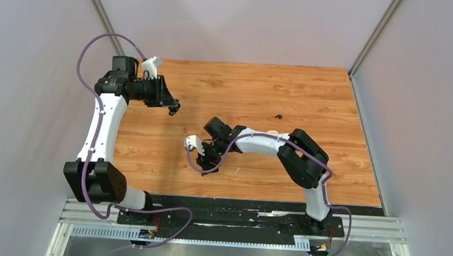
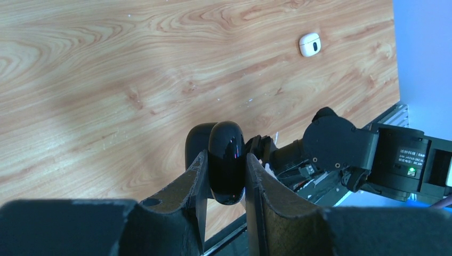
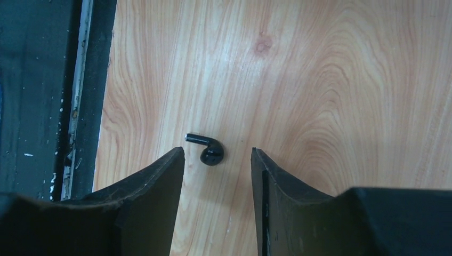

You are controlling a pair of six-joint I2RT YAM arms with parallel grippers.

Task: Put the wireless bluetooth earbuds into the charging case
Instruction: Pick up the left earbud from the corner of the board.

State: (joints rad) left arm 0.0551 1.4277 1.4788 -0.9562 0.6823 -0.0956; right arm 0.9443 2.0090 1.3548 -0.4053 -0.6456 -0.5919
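My left gripper (image 1: 173, 109) is raised over the table's far left and is shut on a glossy black charging case (image 2: 226, 160), which stands on edge between the fingers (image 2: 261, 186). My right gripper (image 1: 207, 162) hangs low over the middle of the table near the front, jaws open. In the right wrist view a black earbud (image 3: 207, 150) lies on the wood just ahead of the open gripper (image 3: 216, 151), between the fingertip lines and touching neither. A second black earbud (image 1: 279, 116) lies farther back on the table. No white earbuds show.
A small white rounded case (image 2: 309, 44) lies on the wooden table (image 1: 329, 92). The black base strip (image 3: 32, 80) at the table's near edge runs close by the near side of the right gripper. The right arm's wrist (image 2: 341, 149) shows beyond the left gripper.
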